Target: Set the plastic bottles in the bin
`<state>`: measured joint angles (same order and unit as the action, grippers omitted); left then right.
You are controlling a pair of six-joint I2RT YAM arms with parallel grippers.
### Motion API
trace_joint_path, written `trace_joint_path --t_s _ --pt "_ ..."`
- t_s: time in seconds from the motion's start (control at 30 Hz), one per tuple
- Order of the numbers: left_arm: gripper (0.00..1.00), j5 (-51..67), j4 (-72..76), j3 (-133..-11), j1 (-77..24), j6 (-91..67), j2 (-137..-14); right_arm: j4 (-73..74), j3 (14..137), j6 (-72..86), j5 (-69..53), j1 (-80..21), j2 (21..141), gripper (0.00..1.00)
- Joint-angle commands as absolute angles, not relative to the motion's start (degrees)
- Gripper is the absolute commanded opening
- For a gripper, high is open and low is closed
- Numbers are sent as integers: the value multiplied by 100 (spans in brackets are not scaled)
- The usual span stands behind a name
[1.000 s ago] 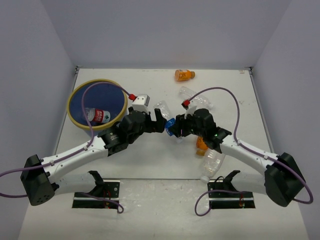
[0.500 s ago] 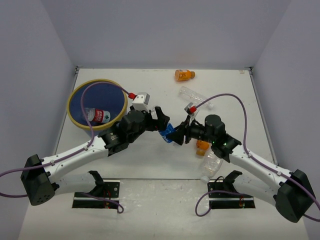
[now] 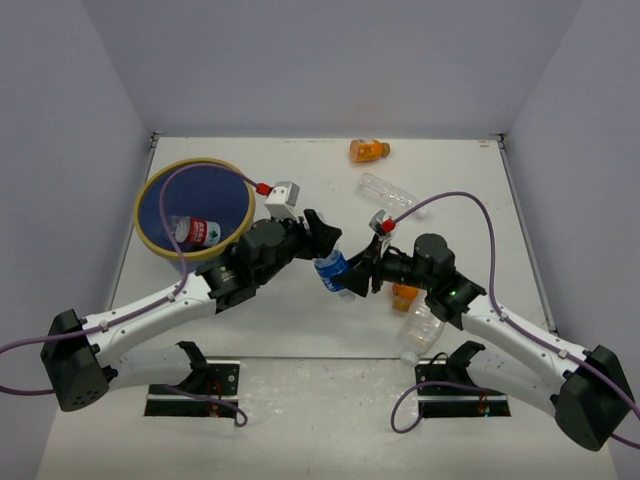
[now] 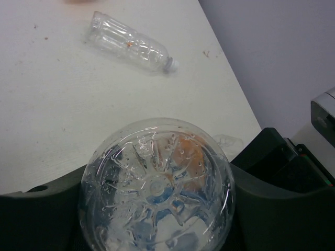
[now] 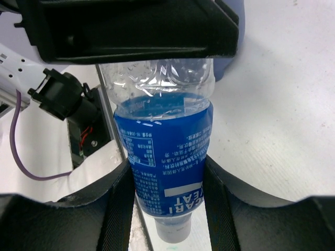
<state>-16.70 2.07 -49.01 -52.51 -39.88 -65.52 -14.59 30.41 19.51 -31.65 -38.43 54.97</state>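
Note:
A clear plastic bottle with a blue label [image 3: 332, 271] hangs above the table's middle, held from both ends. My left gripper [image 3: 321, 243] is shut on its base end; the left wrist view shows the ribbed base [image 4: 156, 189] filling the space between the fingers. My right gripper [image 3: 356, 272] is shut on the label near the neck [image 5: 166, 157], cap toward the camera. The blue bin with a yellow rim [image 3: 140, 215] stands at the left with a red-label bottle [image 3: 201, 231] inside.
An orange bottle [image 3: 368, 150] lies at the back. A plain clear bottle [image 3: 388, 191] [image 4: 131, 42] lies right of centre. Another orange bottle [image 3: 404, 293] and a larger clear bottle [image 3: 420, 325] lie under the right arm. Grey walls enclose the table.
The right arm drew back toward me with the blue-label bottle. The left gripper, open a second ago, has shut on the bottle's base.

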Motion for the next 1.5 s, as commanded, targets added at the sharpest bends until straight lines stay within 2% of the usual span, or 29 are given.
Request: trace_joint_path --t_s 0.0,0.03,0.1,0.13,0.2,0.37,0.57,0.67,0.77,0.87,0.93,0.97,1.03,1.1,1.13,1.17,1.23,1.27,1.33,1.47 --pt "32 -1684 272 -4869 -5239 -3761 -6406 -1767 3067 1942 -3305 -3841 5352 38" --pt "26 -1728 272 -4869 -5246 -3752 -6397 -1765 3067 1943 -3304 -3840 5353 39" --pt "11 -1806 258 -4869 -5238 -3733 -6370 -1749 3073 1946 -3290 -3838 5353 47" --pt "10 -1851 239 -4880 -5238 -3711 -6347 -1733 3081 1942 -3271 -3841 5353 59" --pt "0 -2142 62 -5012 -5237 -3636 -6270 -1547 3174 1956 -3156 -3841 5379 98" --pt "0 -3484 -557 -5864 -5229 -2899 -5987 -1292 3251 1951 -2643 -3841 5314 99" --pt "0 -4077 169 -6481 -5229 -1796 -5185 -974 3341 1943 -2132 -3840 5354 99" --pt "0 -4776 312 -6838 -5229 -1164 -5072 -709 3511 2051 -1681 -3814 5479 99" --pt "3 -6576 838 -6787 -5217 -92 -5093 -478 3699 2127 -1215 -3590 5653 99" --pt "4 -7884 2119 -6366 -4732 987 -5103 -326 3926 2328 -1640 -2960 5809 99" --pt "7 -7478 713 -6381 -3992 -44 -5031 -205 4078 2390 -1815 -2582 5903 99" --pt "8 -7393 389 -6364 -3770 -706 -5021 -128 4132 2360 -1720 -2530 5937 99" --pt "10 -7468 43 -6262 -3421 -951 -5049 -51 4197 2302 -1538 -2456 5961 99" --pt "16 -7594 9 -6138 -3223 -1201 -5164 -18 4280 2270 -1380 -2356 6035 99" --pt "35 -7297 -398 -6142 -3148 -1342 -5244 -18 4356 2268 -1401 -2149 6128 99" --pt "61 -7113 -548 -6144 -3103 -1419 -5303 100 4494 2281 -1393 -2021 6217 99" --pt "96 -6952 -616 -6144 -3078 -1433 -5433 349 4712 2216 -1342 -1841 6418 99" --pt "100 -6852 -631 -6205 -3076 -1433 -5474 387 4921 1895 -1340 -1759 6604 99" --pt "100 -6574 -642 -6372 -3068 -1409 -5527 499 5399 1040 -1218 -1654 6996 99" --pt "100 -5129 -800 -6914 -3069 -1384 -5475 1128 7055 -1176 -1051 -1541 8159 99"
